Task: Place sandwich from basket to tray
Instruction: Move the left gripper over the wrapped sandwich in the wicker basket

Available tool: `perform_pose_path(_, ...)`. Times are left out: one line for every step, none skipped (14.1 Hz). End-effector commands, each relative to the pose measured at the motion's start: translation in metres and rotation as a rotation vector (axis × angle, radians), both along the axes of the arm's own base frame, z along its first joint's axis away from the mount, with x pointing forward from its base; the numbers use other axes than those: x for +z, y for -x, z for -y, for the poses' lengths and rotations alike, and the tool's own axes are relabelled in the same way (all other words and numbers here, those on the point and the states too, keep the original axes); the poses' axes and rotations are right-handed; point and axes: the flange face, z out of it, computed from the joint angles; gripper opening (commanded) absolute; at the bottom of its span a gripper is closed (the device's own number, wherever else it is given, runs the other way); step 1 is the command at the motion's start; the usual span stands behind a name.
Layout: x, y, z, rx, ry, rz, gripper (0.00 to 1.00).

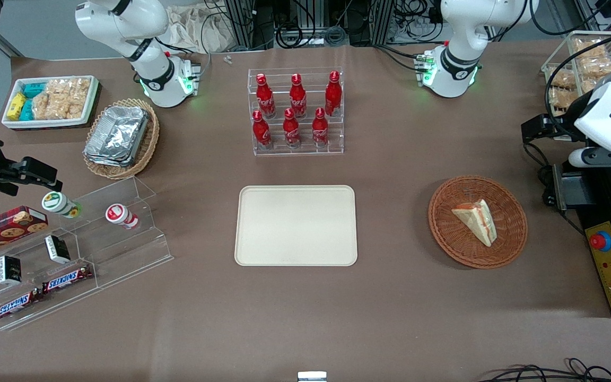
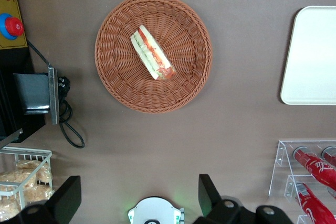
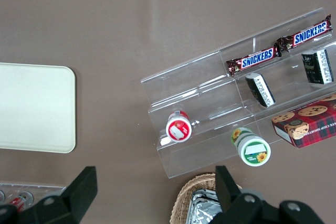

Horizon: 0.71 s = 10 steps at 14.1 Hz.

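gripper (image 2: pixel 139 198), fingers spread and empty, high above the table, well apart from the basket (image 1: pixel 512 233). sandwich (image 1: pixel 476 221) lies in basket; tray (image 1: pixel 296 225) bare. risk: slippery wrap and wedge shape may slide from a pinch.

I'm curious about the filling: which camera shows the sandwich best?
The left wrist view: the sandwich lies in the basket, its layered edge facing that camera; the open end effector hangs high above. The front view shows mostly bread; the right wrist view misses it.
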Motion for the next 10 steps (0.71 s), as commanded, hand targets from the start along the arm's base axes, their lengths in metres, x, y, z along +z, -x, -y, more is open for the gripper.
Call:
perform_pose_path(0.0015, 0.0013, 0.0127, -0.008, -0.056, 0.008, 1.0)
perform_pose_path(0.0026, 0.0003, 0.0134, 0.001, -0.06, 0.012, 1.0)
perform_pose_path(0.002, 0.0011, 0.0135, 0.028, -0.063, 0.009, 1.0)
perform_pose_path(0.0005, 0.0006, 0.013, 0.052, -0.071, 0.008, 1.0)
perform_pose_path(-0.0007, 0.0001, 0.0145, 0.07, -0.063, 0.004, 1.0)
perform_pose_path(-0.0016, 0.0011, 0.0114, 0.073, -0.059, 0.001, 1.0)
perform_pose_path(-0.0029, 0.001, 0.0108, 0.075, -0.058, 0.0, 1.0)
perform_pose_path(-0.0036, 0.0011, 0.0109, 0.075, -0.057, -0.002, 1.0)
perform_pose_path(-0.0061, 0.0023, 0.0108, 0.075, -0.057, -0.008, 1.0)
perform_pose_path(-0.0057, 0.0028, 0.0095, 0.081, -0.046, -0.007, 1.0)
